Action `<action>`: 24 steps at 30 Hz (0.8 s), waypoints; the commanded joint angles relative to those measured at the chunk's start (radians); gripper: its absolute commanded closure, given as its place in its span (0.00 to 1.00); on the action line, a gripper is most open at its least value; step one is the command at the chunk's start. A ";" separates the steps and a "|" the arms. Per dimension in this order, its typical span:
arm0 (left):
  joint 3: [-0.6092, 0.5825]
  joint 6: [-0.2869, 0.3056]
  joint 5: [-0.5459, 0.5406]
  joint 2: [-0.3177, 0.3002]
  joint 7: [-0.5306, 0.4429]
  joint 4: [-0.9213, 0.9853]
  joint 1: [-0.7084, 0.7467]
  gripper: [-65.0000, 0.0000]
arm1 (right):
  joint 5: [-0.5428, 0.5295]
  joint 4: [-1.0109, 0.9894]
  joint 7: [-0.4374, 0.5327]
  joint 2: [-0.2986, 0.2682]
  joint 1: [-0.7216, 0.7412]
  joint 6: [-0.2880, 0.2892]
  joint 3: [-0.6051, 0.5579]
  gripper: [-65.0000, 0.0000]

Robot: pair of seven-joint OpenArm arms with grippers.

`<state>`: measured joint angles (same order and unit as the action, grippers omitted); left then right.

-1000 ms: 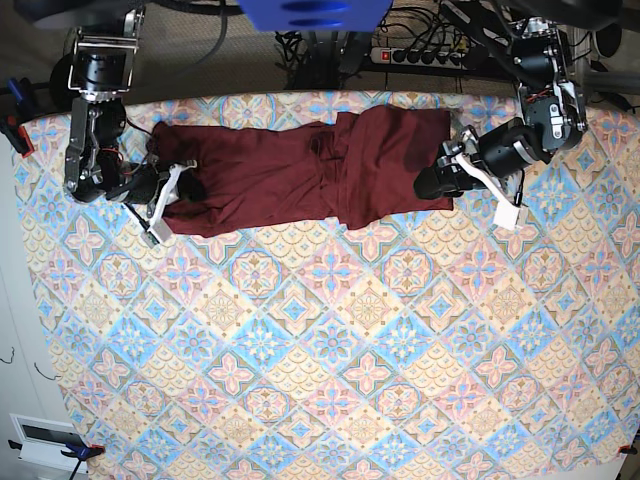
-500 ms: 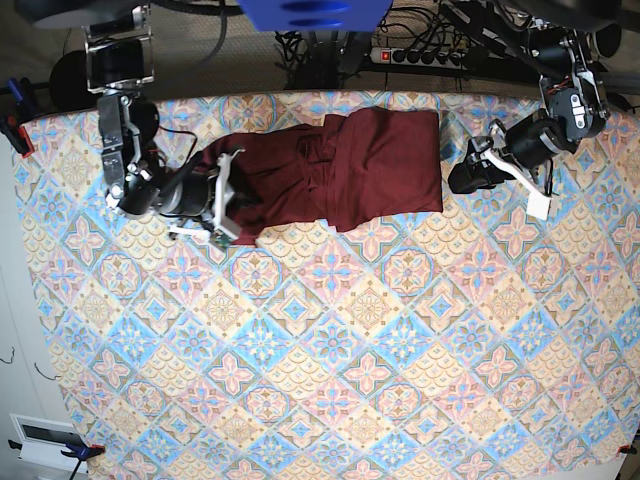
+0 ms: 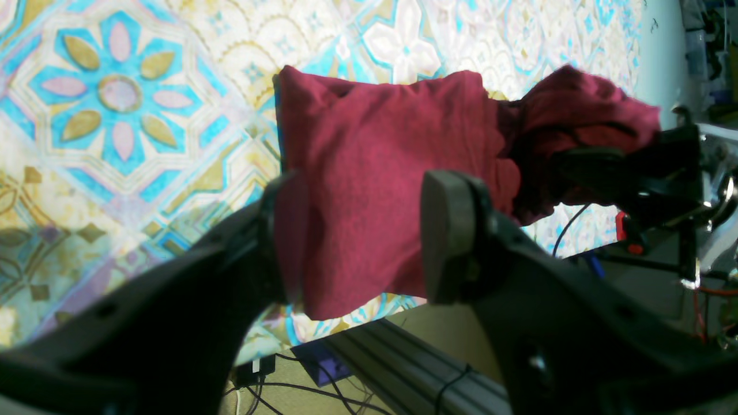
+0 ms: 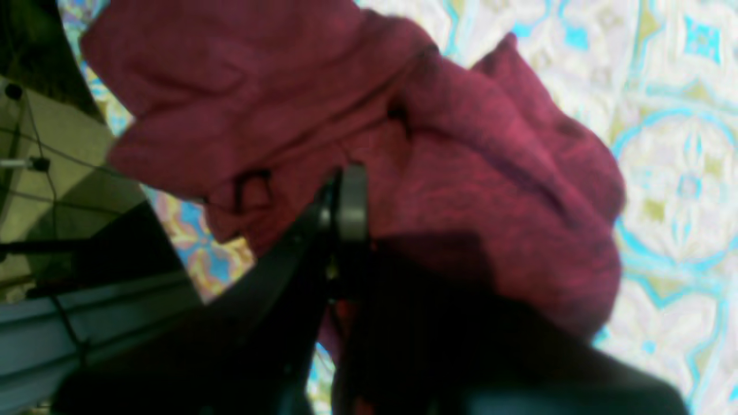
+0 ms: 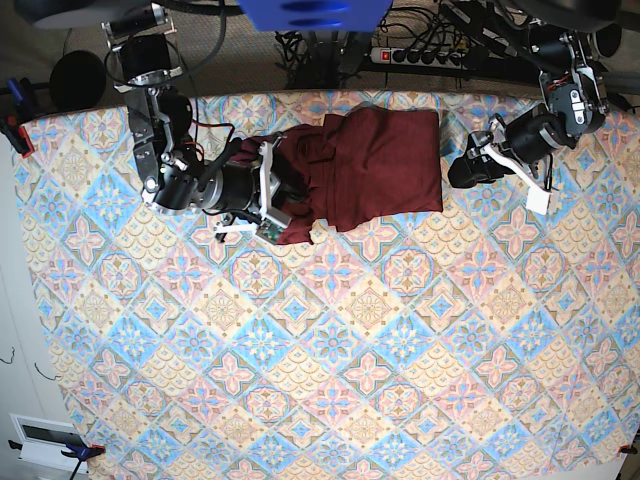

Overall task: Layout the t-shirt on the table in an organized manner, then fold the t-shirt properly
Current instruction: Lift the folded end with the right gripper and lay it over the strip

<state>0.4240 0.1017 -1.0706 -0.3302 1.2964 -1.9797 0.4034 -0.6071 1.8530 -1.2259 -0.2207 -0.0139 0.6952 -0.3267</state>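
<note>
The dark maroon t-shirt point(image 5: 375, 165) lies bunched near the far edge of the patterned table point(image 5: 350, 350). Its right part rests flat, and its left end is lifted and doubled over toward the middle. My right gripper point(image 5: 272, 195) is shut on that left end. In the right wrist view the cloth point(image 4: 473, 173) drapes over the closed fingers point(image 4: 349, 207). My left gripper point(image 5: 462, 170) stands open just right of the shirt's right edge, not touching it. In the left wrist view its two fingertips point(image 3: 455, 242) frame the shirt point(image 3: 375, 173), which lies beyond them on the table point(image 3: 115, 86).
A power strip and cables point(image 5: 420, 55) lie past the table's far edge, with a metal rail point(image 3: 392, 357) below it. A white box point(image 5: 45, 440) sits off the near left corner. A blue part point(image 5: 310, 12) hangs over the top centre.
My right gripper has carried the shirt's left end to the right, bunching the cloth over itself. My left gripper has moved a little to the right, still open.
</note>
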 commanded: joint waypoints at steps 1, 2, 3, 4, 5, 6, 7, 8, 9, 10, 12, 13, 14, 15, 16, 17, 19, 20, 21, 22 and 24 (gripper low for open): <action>0.031 0.002 -0.012 -0.016 -0.013 -0.013 -0.001 0.55 | -0.023 0.024 0.025 0.022 0.016 0.003 -0.010 0.99; 0.037 0.002 -0.012 -0.016 -0.013 -0.013 -0.001 0.55 | -0.023 0.024 0.025 0.031 0.016 0.003 -0.019 0.99; 0.042 0.002 -0.012 -0.016 -0.013 -0.013 -0.001 0.55 | -0.023 0.024 0.025 0.037 0.018 0.003 -0.028 0.99; 0.043 0.002 -0.012 -0.016 -0.013 -0.013 -0.001 0.55 | -0.023 0.024 0.025 0.040 0.029 0.003 -0.041 0.99; 0.043 0.002 -0.012 -0.016 -0.013 -0.013 -0.001 0.55 | -0.023 0.024 0.025 0.050 0.041 0.003 -0.062 0.99; 0.043 0.002 -0.012 -0.016 -0.013 -0.013 -0.001 0.55 | -0.021 0.024 0.025 0.059 0.050 0.003 -0.081 0.99; 0.043 0.002 -0.012 -0.016 -0.013 -0.013 -0.001 0.55 | -0.021 0.024 0.027 0.068 0.056 0.003 -0.094 0.99; 0.043 0.002 -0.012 -0.016 -0.013 -0.013 -0.001 0.55 | -0.021 0.021 0.027 0.077 0.068 0.003 -0.105 0.99; 0.043 0.002 -0.012 -0.016 -0.013 -0.013 -0.001 0.55 | -0.021 0.017 0.027 0.086 0.076 0.003 -0.113 0.99; 0.043 0.002 -0.012 -0.016 -0.013 -0.013 -0.001 0.55 | -0.021 0.015 0.027 0.093 0.082 0.003 -0.119 0.99; 0.043 0.002 -0.012 -0.016 -0.013 -0.013 0.010 0.55 | -0.021 0.012 0.027 0.103 0.094 0.003 -0.136 0.99; 0.043 0.002 -0.012 -0.016 -0.013 -0.013 0.013 0.55 | -0.020 0.003 0.027 0.111 0.102 0.003 -0.142 0.99; 0.043 0.002 -0.012 -0.016 -0.013 -0.013 0.013 0.55 | -0.007 -0.014 0.027 0.116 0.111 0.003 -0.151 0.99; 0.043 0.002 -0.012 -0.016 -0.013 -0.013 0.013 0.55 | 0.005 -0.026 0.028 0.120 0.117 0.003 -0.159 0.99; 0.043 0.002 -0.013 -0.016 -0.013 -0.013 0.015 0.55 | 0.022 -0.034 0.028 0.128 0.125 0.003 -0.171 0.99; 0.043 0.002 -0.013 -0.016 -0.013 -0.013 0.015 0.55 | 0.049 -0.040 0.028 0.136 0.130 0.003 -0.190 0.99; 0.043 0.002 -0.013 -0.016 -0.013 -0.013 0.016 0.55 | 0.098 -0.043 0.041 0.137 0.139 0.003 -0.225 0.99; 0.043 0.002 -0.013 -0.016 -0.013 -0.014 0.016 0.55 | 0.128 -0.045 0.057 0.137 0.145 0.003 -0.249 0.99; 0.043 0.002 -0.013 -0.016 -0.013 -0.014 0.016 0.55 | 0.154 -0.046 0.068 0.137 0.150 0.003 -0.271 0.99; 0.043 0.002 -0.013 -0.014 -0.013 -0.014 0.016 0.55 | 0.181 -0.059 0.080 0.137 0.156 0.003 -0.291 0.99; 0.043 0.002 -0.013 -0.014 -0.013 -0.014 0.015 0.55 | 0.223 -0.089 0.091 0.137 0.157 0.003 -0.318 0.99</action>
<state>0.4618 0.1013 -1.0672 -0.3325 1.2980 -1.9793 0.4210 -0.3771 1.7496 -1.1477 -0.0834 0.1272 0.6987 -0.6502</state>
